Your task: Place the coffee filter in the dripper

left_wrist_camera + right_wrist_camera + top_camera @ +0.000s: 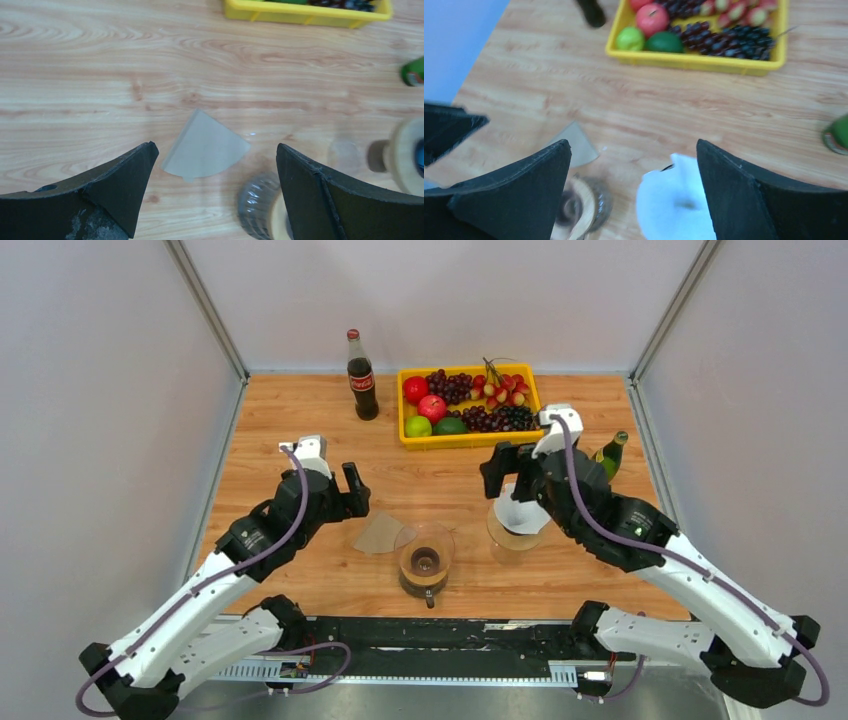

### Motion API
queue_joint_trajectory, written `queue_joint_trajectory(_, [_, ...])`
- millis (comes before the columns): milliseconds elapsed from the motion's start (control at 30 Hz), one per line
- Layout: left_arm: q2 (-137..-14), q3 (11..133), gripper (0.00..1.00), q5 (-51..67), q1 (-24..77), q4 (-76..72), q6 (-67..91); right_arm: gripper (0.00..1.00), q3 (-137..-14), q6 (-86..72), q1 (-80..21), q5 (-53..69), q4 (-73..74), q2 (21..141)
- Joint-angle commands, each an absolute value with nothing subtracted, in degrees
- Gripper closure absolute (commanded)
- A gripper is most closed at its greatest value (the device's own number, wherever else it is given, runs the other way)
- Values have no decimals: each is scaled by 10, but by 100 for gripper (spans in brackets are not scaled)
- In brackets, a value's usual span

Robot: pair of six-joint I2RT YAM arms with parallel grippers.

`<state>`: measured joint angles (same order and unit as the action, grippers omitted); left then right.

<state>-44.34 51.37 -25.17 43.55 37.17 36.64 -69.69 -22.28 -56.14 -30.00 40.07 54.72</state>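
left arm: I see it reaching in from 7 o'clock, forearm angled up toward the middle of the table [300,410], wrist tipped down.
left claw [356,492]: fingers wide apart, nothing between them. It hangs above the wood at 10 o'clock of the centre dripper [425,552].
right arm: comes in from 5 o'clock, wrist bent down over the right dripper [506,533].
right claw [497,472]: fingers spread wide, gripping nothing.
brown filter [205,147]: flat on the wood, folded fan shape, just at 10 o'clock of the centre dripper. In my left wrist view it lies between the two fingers, below them and untouched.
white filter [674,202]: stands in the right dripper, below the right claw. I can't tell how well it is seated.
centre dripper: glass, nothing inside, at 6 o'clock on the table.
right dripper: at 3 o'clock of the centre one, near but apart.
tray [466,440]: yellow, with fruit, at 12 o'clock.
cola bottle [361,375]: upright, at 9 o'clock of the tray.
green bottle [610,453]: at the 3 o'clock edge, partly behind my right arm.
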Motion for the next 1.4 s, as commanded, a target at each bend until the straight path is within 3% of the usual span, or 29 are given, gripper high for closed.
queue_joint_trajectory(0, [-487, 473, 0, -167, 352, 322, 355, 0, -694, -224, -453, -286, 398, 535])
queue_joint_trajectory(167, [-571, 442, 0, -113, 323, 279, 317, 0, -680, -221, -291, -187, 399, 557])
queue_joint_trajectory(433, [-697, 432, 0, -43, 309, 243, 287, 0, -660, -201, -181, -135, 399, 584])
queue_joint_trajectory(1100, [-868, 446, 14, -13, 309, 199, 292, 0, -623, -183, -167, -105, 377, 572])
queue_joint_trajectory(1367, [-883, 455, 19, -85, 345, 243, 307, 0, -618, -180, -167, -107, 374, 564])
